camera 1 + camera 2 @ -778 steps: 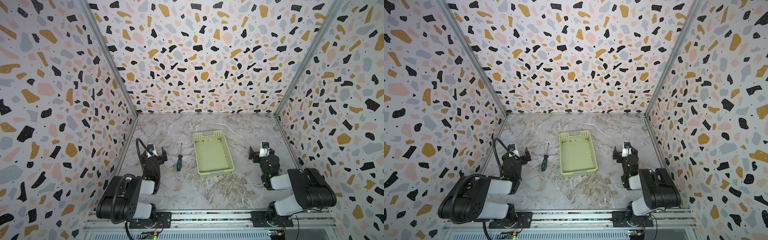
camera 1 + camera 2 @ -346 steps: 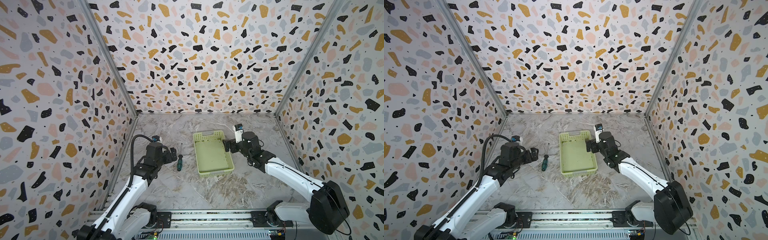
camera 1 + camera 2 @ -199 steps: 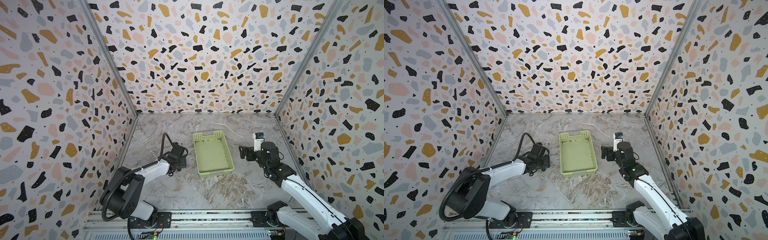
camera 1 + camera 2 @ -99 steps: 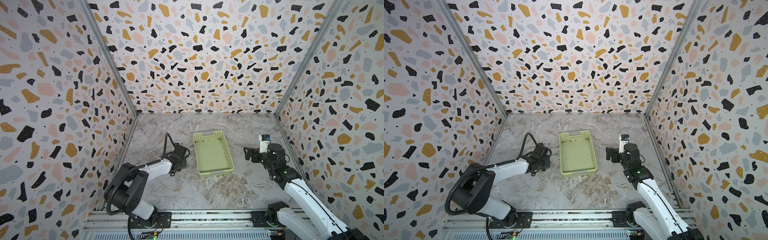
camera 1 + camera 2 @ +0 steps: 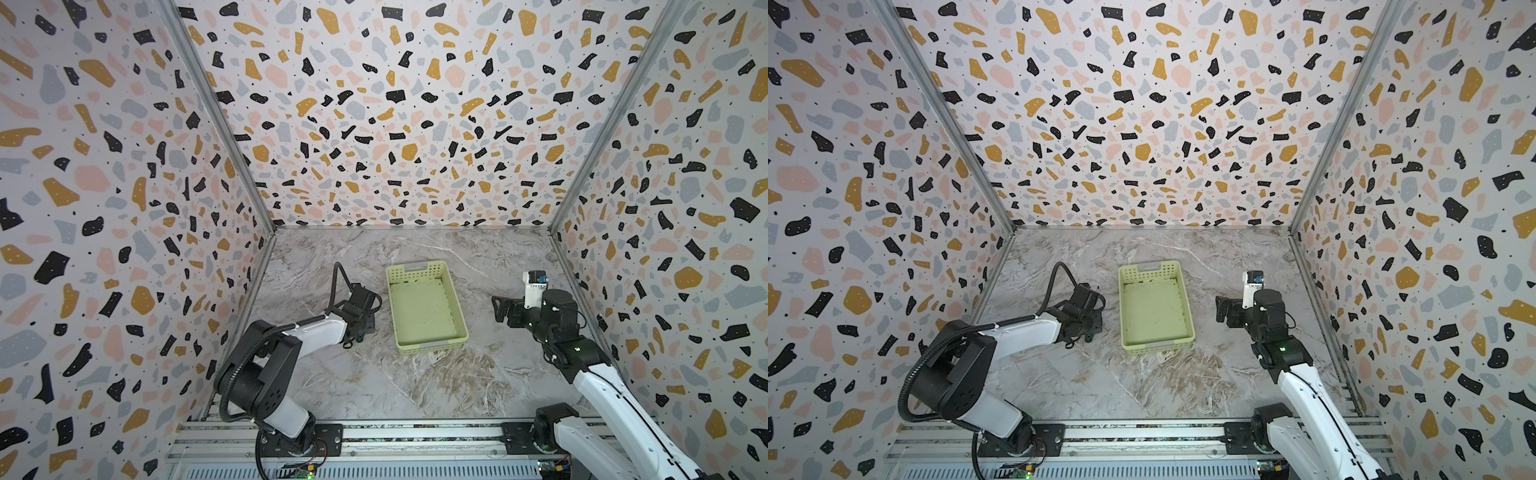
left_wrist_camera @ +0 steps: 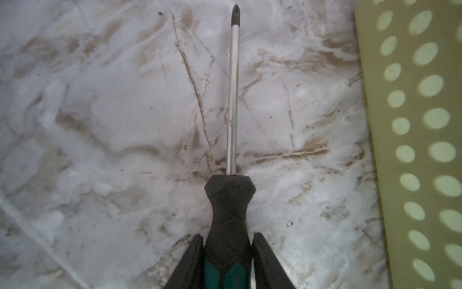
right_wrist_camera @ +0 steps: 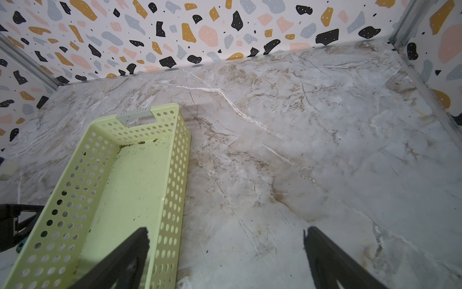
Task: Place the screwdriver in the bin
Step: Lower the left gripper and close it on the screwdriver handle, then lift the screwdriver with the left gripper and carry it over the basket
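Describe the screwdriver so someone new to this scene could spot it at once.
Start at the pale yellow-green bin mid-floor. Beside its left wall in both top views sits the left claw, which hides the screwdriver there; the left wrist view shows it gripped by the handle. It is the only tool: black-and-teal handle, thin silver shaft, dark cross tip.

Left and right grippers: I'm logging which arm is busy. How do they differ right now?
Grip: the left gripper is clamped on the screwdriver by its handle; the right gripper holds nothing.
Jaws: the left's are nearly closed, the right's spread wide.
Place: in both top views the left is to the left of the bin, the right to its right.
Both have black fingers and are beside the bin.
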Robot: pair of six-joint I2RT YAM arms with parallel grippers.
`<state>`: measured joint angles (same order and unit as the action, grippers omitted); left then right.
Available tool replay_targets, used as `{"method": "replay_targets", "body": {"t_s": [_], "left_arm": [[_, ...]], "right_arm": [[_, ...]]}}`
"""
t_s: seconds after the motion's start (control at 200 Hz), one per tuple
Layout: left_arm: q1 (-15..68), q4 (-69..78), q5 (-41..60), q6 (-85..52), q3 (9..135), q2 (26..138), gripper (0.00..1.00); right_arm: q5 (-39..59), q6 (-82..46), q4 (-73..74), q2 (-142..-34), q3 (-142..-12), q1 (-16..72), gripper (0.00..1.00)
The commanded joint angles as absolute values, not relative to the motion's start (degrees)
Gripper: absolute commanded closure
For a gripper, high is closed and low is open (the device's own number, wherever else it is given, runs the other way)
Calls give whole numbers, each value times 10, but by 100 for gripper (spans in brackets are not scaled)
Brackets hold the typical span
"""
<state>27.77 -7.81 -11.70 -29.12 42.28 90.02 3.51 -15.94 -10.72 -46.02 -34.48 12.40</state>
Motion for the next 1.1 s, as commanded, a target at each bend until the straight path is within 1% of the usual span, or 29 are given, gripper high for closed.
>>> {"method": "replay_targets", "body": {"t_s": [0.0,0.05,0.27,0.396,0.426,0.451,0.586,0.611,0.696,0.736,0.836,1.097], "left_arm": [[280,-74,-125,-281,440,909,60],[280,-74,-127,-282,438,912,58],[280,-72,-126,-285,432,918,58],[280,-74,-125,-288,425,911,61],[280,-74,-125,-288,424,910,64],[281,-75,-125,-288,424,910,65],[282,-81,-127,-288,423,903,67],[281,-82,-127,-288,423,901,69],[281,-87,-127,-290,426,889,70],[282,-89,-125,-289,430,883,73],[282,-101,-125,-287,443,871,75],[282,-130,-123,-291,459,820,77]], "right_arm": [[44,-152,-124,-450,-348,119,1],[45,-152,-124,-450,-348,118,1],[46,-150,-129,-449,-347,117,1],[47,-151,-131,-447,-345,116,1],[47,-151,-131,-445,-344,116,1],[47,-151,-131,-445,-343,116,1],[49,-151,-133,-442,-341,116,1],[49,-151,-133,-442,-341,116,1],[49,-151,-135,-440,-341,115,1],[49,-151,-136,-440,-342,115,1],[50,-150,-139,-437,-342,115,1],[51,-147,-148,-432,-345,112,1]]}}
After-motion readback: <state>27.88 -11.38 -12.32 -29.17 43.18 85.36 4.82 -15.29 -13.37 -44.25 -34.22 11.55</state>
